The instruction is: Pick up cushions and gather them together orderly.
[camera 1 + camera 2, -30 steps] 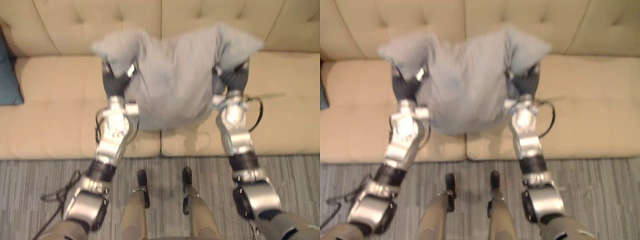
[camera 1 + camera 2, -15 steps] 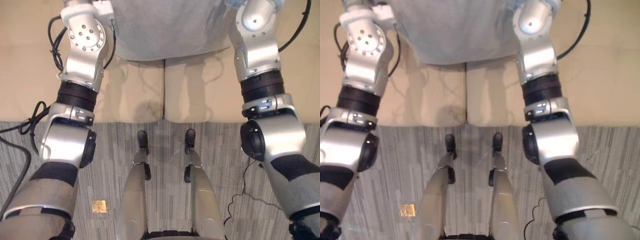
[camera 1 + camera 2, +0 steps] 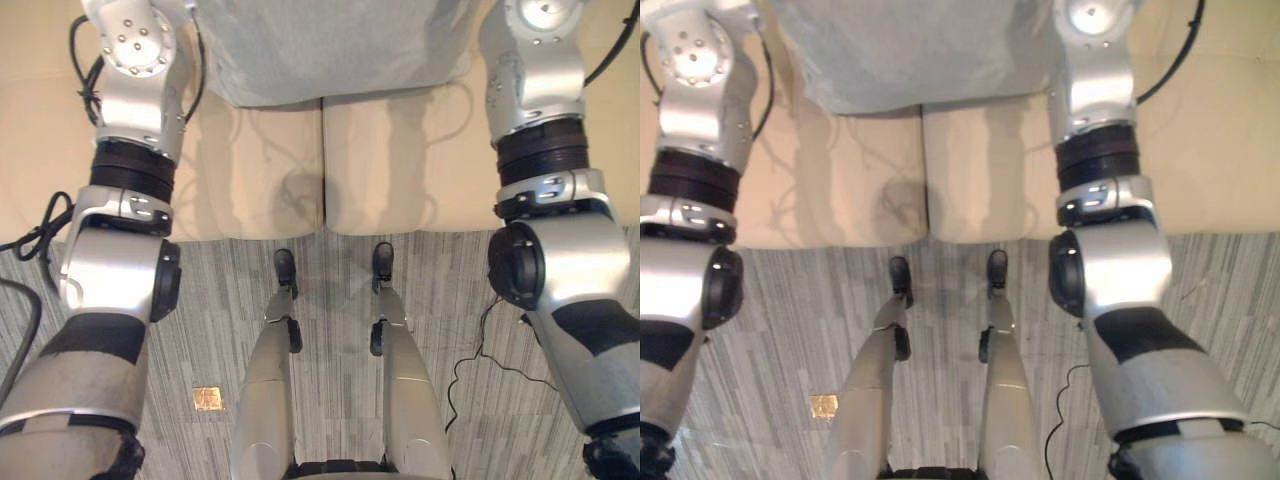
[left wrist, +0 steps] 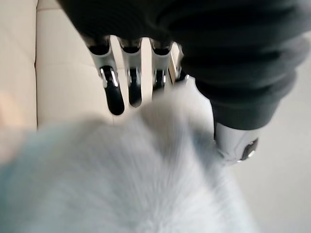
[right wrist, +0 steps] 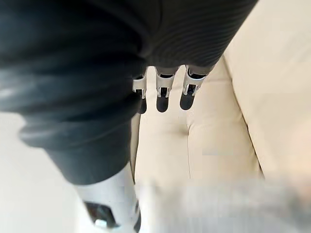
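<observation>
The striped grey floor (image 3: 220,300) is lying nearest, and a small gold square (image 3: 207,398) is lying flat on it, well apart from the sofa. Past the floor, the cream sofa (image 3: 250,170) is running across the view, its two seat pads meeting at a seam in the middle. The grey cushion (image 3: 320,50) is showing over the far part of the seat, spanning that seam and overlapping both pads. The left arm (image 3: 130,140) and the right arm (image 3: 540,110) are flanking the cushion, one at each side edge.

In the left wrist view, the left hand (image 4: 204,43) is reaching over the cushion's fuzzy grey surface. Its fingers (image 4: 115,99) are extending straight, side by side with narrow gaps. The thumb (image 4: 234,143) is standing apart from them, and the cushion is sitting between thumb and fingers. The hand is probably touching the cushion, but the blur is preventing confirmation.

In the right wrist view, the right hand (image 5: 121,53) is pointing along the sofa upholstery. Its fingers (image 5: 163,99) are extending straight and slightly apart, not curling. Its thumb (image 5: 109,206) is standing apart from them, and a blurred grey edge of the cushion is showing just beside it.
</observation>
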### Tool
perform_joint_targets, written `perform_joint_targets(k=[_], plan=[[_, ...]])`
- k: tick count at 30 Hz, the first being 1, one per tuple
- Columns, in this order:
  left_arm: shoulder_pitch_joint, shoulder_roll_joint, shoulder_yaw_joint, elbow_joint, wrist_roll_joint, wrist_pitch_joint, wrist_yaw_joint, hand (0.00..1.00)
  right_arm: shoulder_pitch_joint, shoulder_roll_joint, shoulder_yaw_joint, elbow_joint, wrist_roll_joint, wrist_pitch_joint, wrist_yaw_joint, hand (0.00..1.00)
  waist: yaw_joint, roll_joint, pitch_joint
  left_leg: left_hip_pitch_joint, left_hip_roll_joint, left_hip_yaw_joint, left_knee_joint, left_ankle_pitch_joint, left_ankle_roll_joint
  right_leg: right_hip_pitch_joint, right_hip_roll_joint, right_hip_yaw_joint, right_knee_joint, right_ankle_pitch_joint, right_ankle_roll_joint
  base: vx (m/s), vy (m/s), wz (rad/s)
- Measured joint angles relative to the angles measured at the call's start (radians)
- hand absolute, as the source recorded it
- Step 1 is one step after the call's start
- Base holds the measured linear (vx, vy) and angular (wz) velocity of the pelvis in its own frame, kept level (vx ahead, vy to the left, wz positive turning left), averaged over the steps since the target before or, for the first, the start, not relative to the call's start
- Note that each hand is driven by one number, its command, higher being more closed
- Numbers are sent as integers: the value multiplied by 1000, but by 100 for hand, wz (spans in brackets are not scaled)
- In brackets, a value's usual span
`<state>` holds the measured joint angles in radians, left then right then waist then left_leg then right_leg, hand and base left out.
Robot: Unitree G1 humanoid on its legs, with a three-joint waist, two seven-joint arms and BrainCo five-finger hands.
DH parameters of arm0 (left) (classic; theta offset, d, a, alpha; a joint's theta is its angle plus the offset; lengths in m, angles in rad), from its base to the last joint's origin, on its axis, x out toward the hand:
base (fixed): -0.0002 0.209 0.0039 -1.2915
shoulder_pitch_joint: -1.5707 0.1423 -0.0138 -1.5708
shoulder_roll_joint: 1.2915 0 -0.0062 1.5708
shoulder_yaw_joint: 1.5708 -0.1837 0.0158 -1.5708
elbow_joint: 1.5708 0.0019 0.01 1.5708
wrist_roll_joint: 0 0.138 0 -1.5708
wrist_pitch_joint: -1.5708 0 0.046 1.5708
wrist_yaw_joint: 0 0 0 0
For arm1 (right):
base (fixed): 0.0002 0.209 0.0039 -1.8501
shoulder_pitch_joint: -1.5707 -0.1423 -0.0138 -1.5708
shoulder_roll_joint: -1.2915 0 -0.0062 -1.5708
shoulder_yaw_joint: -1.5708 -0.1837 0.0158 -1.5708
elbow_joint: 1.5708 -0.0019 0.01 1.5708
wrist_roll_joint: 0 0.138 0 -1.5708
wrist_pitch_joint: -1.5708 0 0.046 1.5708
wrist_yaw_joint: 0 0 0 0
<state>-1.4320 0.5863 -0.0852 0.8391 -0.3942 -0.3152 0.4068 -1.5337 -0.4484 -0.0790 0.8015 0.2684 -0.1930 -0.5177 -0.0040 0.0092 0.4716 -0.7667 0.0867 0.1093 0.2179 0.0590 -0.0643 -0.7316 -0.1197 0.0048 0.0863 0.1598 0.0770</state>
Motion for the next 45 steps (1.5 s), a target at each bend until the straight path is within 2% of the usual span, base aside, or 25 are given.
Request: perform_joint_targets(k=[3,5,9,12,14,15,17,18,20,22,24,26,29,30,35,41,45], plan=[[7,33,69,-3,-99,-1,-43,0,59,-84,1,-4,102,0,82,0,9,0,0,-1,11,0,19,-1,-1,0,6,-3,21,0,0,-40,-12,-2],[28,47,100,-13,-145,-1,-65,0,95,-105,-1,-18,148,1,118,0,15,0,0,0,18,1,36,-5,-4,2,11,-2,35,-1,0,-41,-26,-5],[197,39,177,-159,-229,-2,-89,0,270,-103,-8,-201,222,-2,156,0,22,0,0,55,29,2,34,-7,-7,56,21,-3,30,-5,-3,-28,-41,-4],[352,-1,219,-290,-236,-9,-89,0,425,-98,-45,-329,235,-17,168,0,31,-1,-2,110,31,5,22,-8,-9,107,23,-5,29,-16,-2,-7,-51,-1],[555,-68,229,-413,-205,-27,-100,0,647,-63,-105,-465,231,-45,191,0,32,-3,-4,181,27,2,-11,-7,-11,170,21,-20,25,-30,-7,8,-61,10],[598,-86,228,-435,-189,-29,-102,0,696,-50,-117,-487,226,-49,197,0,32,-3,-6,194,27,-2,-15,-7,-12,183,21,-23,22,-33,-7,36,-65,15],[822,-214,221,-511,-125,-27,-122,0,934,48,-157,-567,192,-55,223,0,35,-6,-15,259,25,-11,-47,-5,-16,248,22,-37,10,-46,-9,44,-48,15],[877,-251,216,-516,-102,-27,-131,0,991,77,-160,-579,171,-55,233,0,36,-7,-23,269,25,-12,-51,-6,-17,257,21,-41,10,-52,-9,46,-44,10],[1074,-374,159,-517,-26,0,-178,0,1194,194,-154,-600,93,-53,282,0,43,-12,-57,304,25,-16,-66,-11,-23,290,19,-52,11,-70,-11,60,-44,9],[1188,-432,108,-508,12,22,-220,0,1321,266,-149,-599,35,-44,317,0,48,-14,-62,346,26,-20,-63,-21,-25,334,19,-59,15,-86,-10,77,-29,8],[1290,-472,78,-477,72,42,-271,0,1437,333,-146,-579,-30,-33,356,0,54,-18,-80,397,27,-22,-56,-41,-26,384,19,-63,31,-111,-10,83,-24,5],[1382,-489,65,-379,154,59,-317,0,1541,379,-132,-491,-85,-24,394,0,54,-28,-149,447,26,-22,-57,-60,-29,424,16,-67,48,-141,-8,104,-10,2],[1452,-507,67,-204,221,75,-337,0,1618,404,-102,-328,-132,-9,420,0,54,-37,-253,512,25,-23,-69,-81,-33,485,14,-73,48,-172,-5,126,2,2],[1476,-509,72,-107,260,88,-350,0,1640,414,-96,-221,-161,2,429,0,53,-40,-293,554,23,-20,-94,-84,-36,517,13,-73,44,-185,-2,104,9,-2],[1517,-511,108,42,326,111,-353,0,1641,415,-92,-33,-191,30,440,0,51,-43,-334,649,17,-8,-156,-73,-36,590,12,-68,9,-189,3,56,12,-5],[1538,-506,119,83,353,115,-352,0,1633,414,-92,24,-191,46,456,0,55,-46,-356,724,5,29,-185,-73,-35,631,13,-19,-6,-175,8,39,25,-21],[1524,-507,136,83,353,115,-350,0,1614,413,-71,34,-190,47,454,0,52,-49,-357,712,11,48,-139,-96,-28,609,12,-4,37,-172,14,-18,20,-19]])
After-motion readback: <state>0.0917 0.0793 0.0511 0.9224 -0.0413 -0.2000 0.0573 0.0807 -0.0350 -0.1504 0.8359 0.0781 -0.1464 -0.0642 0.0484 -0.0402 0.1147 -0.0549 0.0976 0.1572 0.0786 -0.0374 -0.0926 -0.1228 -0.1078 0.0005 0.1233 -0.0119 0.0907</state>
